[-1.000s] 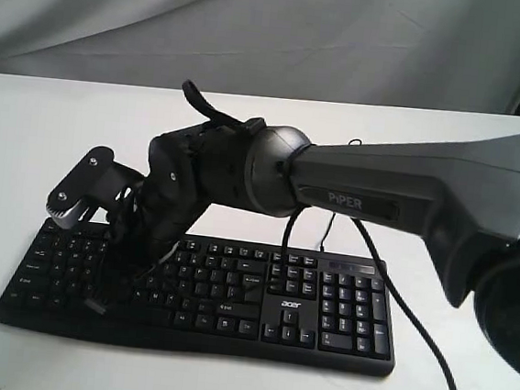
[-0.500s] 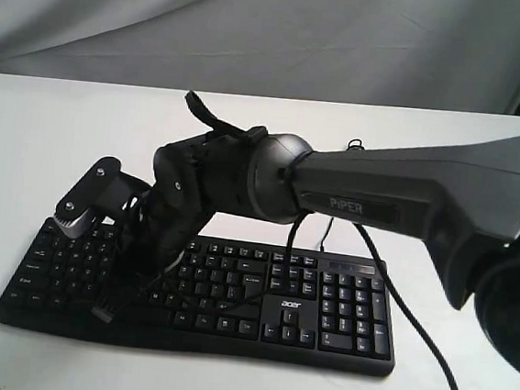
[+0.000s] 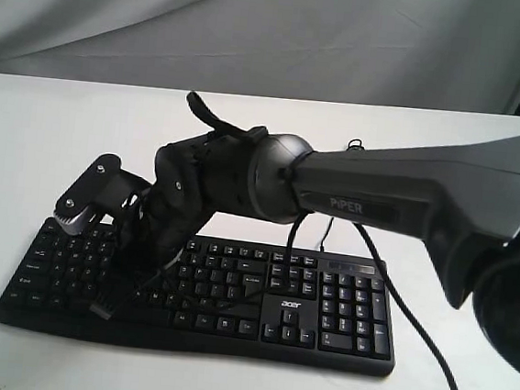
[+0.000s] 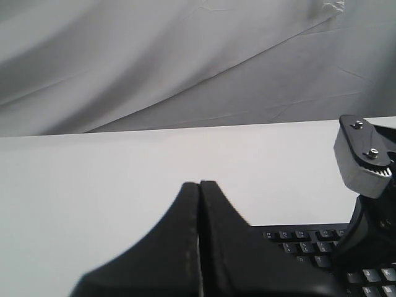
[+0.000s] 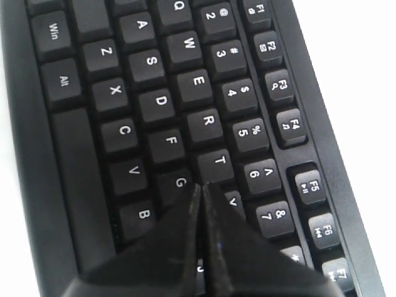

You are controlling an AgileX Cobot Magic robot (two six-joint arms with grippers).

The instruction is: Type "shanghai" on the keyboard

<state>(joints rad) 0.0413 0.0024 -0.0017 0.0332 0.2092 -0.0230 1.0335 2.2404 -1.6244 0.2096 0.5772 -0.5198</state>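
Lying beneath my right gripper [image 5: 202, 185], the keyboard [image 5: 154, 105] sits on the table [image 5: 346, 49]. Fingers pressed together, tip just past G and T; contact unclear. My left gripper [image 4: 199, 184] is likewise pinched together, empty, with the keyboard's corner just beyond it.

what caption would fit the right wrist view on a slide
Shut right gripper pointing down at the black keyboard, fingertips together beside the G and T keys; contact cannot be told.
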